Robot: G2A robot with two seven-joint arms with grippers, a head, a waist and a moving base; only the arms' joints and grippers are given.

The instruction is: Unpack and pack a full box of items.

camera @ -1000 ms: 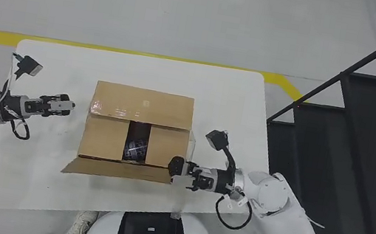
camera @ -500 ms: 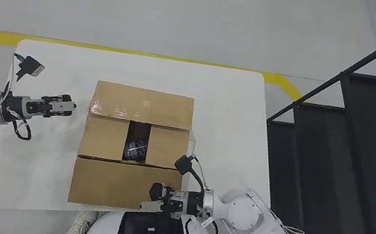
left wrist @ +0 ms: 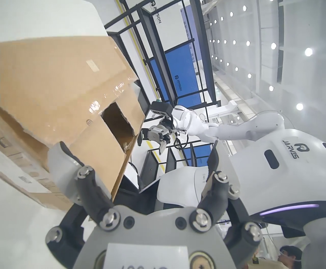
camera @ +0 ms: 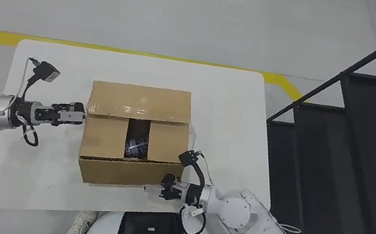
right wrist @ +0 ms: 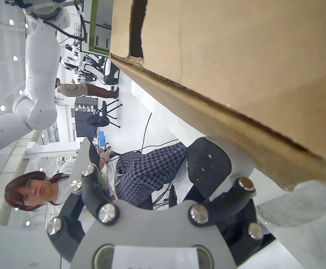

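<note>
The box point(camera: 142, 102), at the middle of the table point(camera: 232, 124), is judged barely opened, dark items point(camera: 137, 143) left inside, with the left gripper point(camera: 77, 114) spread at its left side and the right gripper point(camera: 166, 187) spread at its near-right corner, nothing grasped.
</note>
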